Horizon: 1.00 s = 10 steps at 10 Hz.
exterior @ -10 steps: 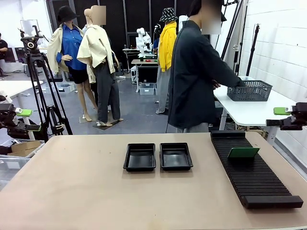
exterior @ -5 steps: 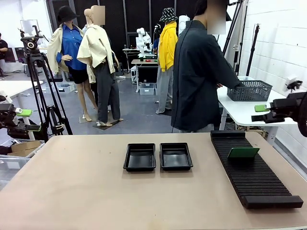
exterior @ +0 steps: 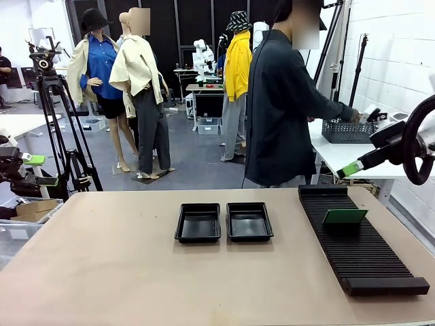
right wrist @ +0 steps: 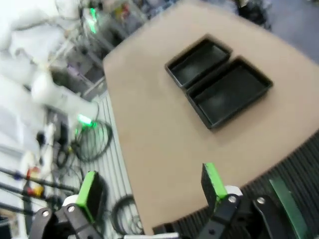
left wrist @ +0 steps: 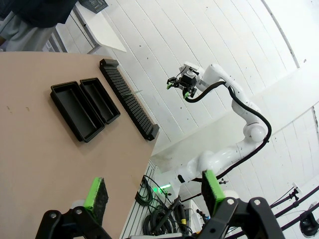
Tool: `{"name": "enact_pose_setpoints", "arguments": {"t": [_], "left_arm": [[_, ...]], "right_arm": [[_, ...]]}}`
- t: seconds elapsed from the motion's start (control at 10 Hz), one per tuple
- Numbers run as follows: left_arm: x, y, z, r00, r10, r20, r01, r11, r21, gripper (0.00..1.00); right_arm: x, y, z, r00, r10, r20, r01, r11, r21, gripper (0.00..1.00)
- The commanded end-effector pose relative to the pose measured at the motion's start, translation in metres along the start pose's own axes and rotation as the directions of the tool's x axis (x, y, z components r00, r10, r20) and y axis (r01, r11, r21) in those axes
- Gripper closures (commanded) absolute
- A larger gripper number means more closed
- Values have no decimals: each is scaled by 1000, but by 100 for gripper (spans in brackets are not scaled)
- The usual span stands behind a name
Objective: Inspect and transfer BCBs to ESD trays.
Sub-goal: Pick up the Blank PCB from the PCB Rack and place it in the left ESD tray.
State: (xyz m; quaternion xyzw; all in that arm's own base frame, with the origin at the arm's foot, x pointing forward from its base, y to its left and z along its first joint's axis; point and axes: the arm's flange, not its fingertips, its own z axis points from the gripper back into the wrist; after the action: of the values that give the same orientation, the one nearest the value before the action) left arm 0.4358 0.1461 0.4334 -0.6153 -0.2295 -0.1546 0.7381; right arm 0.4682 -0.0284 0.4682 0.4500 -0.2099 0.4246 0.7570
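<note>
Nearby, a ribbed rack (exterior: 363,257) holding one BCB (exterior: 344,216) lies beside both trays (exterior: 198,206).

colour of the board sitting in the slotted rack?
Green. The BCB shows best in the front view.

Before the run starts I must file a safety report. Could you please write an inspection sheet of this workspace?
Surface: tan table, carrying trays and rack.
Job's things: left ESD tray and right ESD tray side by side, both empty; one green BCB standing in the ribbed rack.
Clutter: nothing seen.
Grippers: left gripper and right gripper open, holding nothing.
Cables: black loop on the right arm; coils below the table edge.
Surroundings: person turned away, reaching to a basket; tripod.
</note>
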Motion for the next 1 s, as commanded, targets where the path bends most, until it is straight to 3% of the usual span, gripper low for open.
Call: {"name": "enact_pose_setpoints", "arguments": {"t": [0.0,0.3,0.9], "left_arm": [[0,-1,2,1000,5,4,-5,1000,-1,0],[0,-1,2,1000,5,4,-5,1000,-1,0],[0,-1,2,1000,5,4,-5,1000,-1,0]], "right_arm": [[9,-11,-4,974,157,-163,-167,985,-46,0],[26,-25,-13,883,299,-363,-348,934,-78,0],[56,-63,-25,732,273,-624,-440,889,-128,0]]}}
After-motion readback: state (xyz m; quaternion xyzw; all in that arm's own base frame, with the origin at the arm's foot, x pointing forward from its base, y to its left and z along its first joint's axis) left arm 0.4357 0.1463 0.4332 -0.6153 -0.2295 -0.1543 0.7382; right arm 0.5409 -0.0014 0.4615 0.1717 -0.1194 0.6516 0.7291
